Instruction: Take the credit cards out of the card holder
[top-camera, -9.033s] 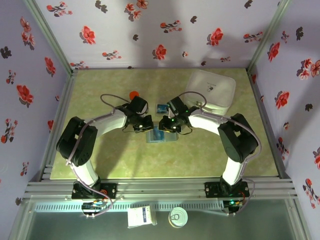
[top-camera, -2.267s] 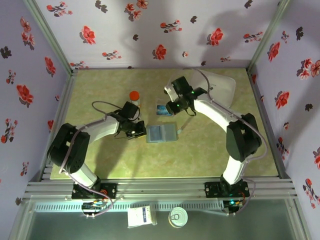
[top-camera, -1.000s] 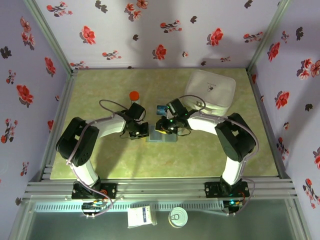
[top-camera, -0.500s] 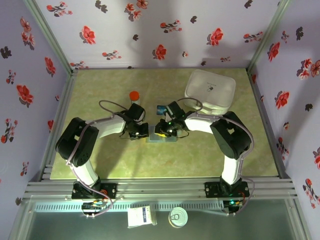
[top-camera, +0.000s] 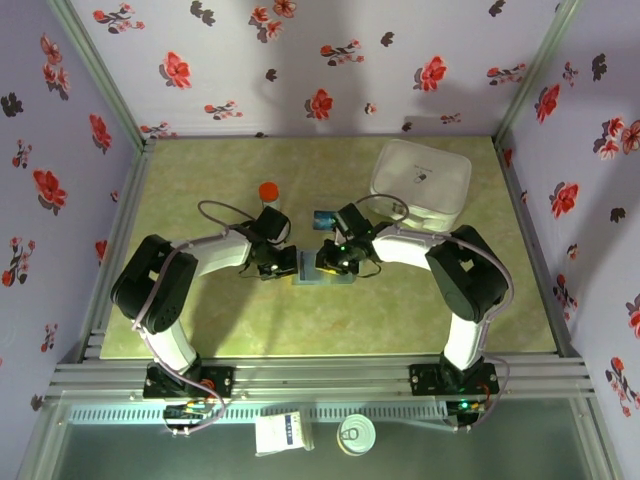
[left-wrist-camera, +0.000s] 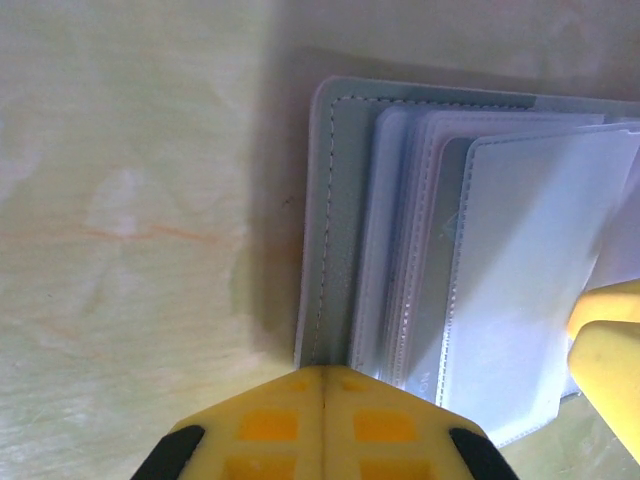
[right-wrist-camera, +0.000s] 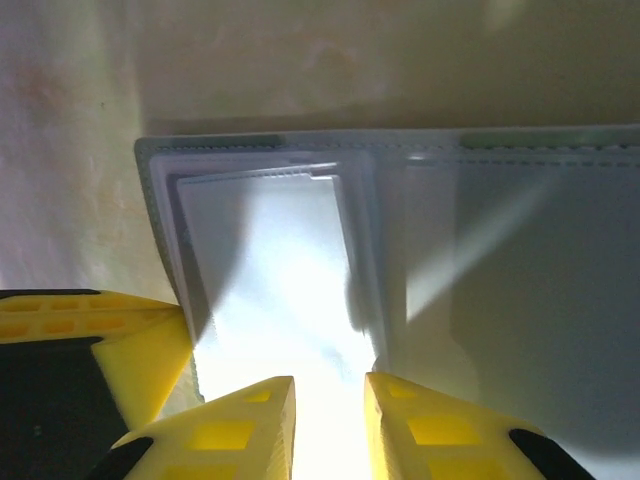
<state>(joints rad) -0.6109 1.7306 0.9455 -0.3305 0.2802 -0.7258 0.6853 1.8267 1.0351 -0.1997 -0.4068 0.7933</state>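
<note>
We see the card holder (top-camera: 326, 279) lying open and flat near the middle of the green table (top-camera: 200, 320), between the two grippers. From above, parts of it are covered by the arms, and its middle and near edge show.

The left gripper (top-camera: 291, 266) reaches in from the left. In the left wrist view its two yellow fingers are pressed together with no gap, and the left gripper (left-wrist-camera: 322, 400) rests its tip on the left end of the card holder (left-wrist-camera: 400, 230). Stacked clear sleeves fan out there from the stitched grey-blue cover. A yellow finger (left-wrist-camera: 610, 345) of the other arm shows at the right edge of that view.

The right gripper (top-camera: 326, 261) comes in from the right, low over the holder. In the right wrist view the right gripper (right-wrist-camera: 329, 400) has its fingers slightly apart, with a narrow gap over a pale sleeve of the card holder (right-wrist-camera: 520, 260). Strong glare fills the gap, so we cannot tell whether anything is pinched there. The left arm's yellow fingers (right-wrist-camera: 110, 340) show at the holder's left end.

One teal-blue credit card (top-camera: 323, 219) lies on the table just beyond the holder, on its far side. A red-capped container (top-camera: 267, 192) stands to the far left of it. A white lidded box (top-camera: 421, 180) sits at the far right of the table.
</note>
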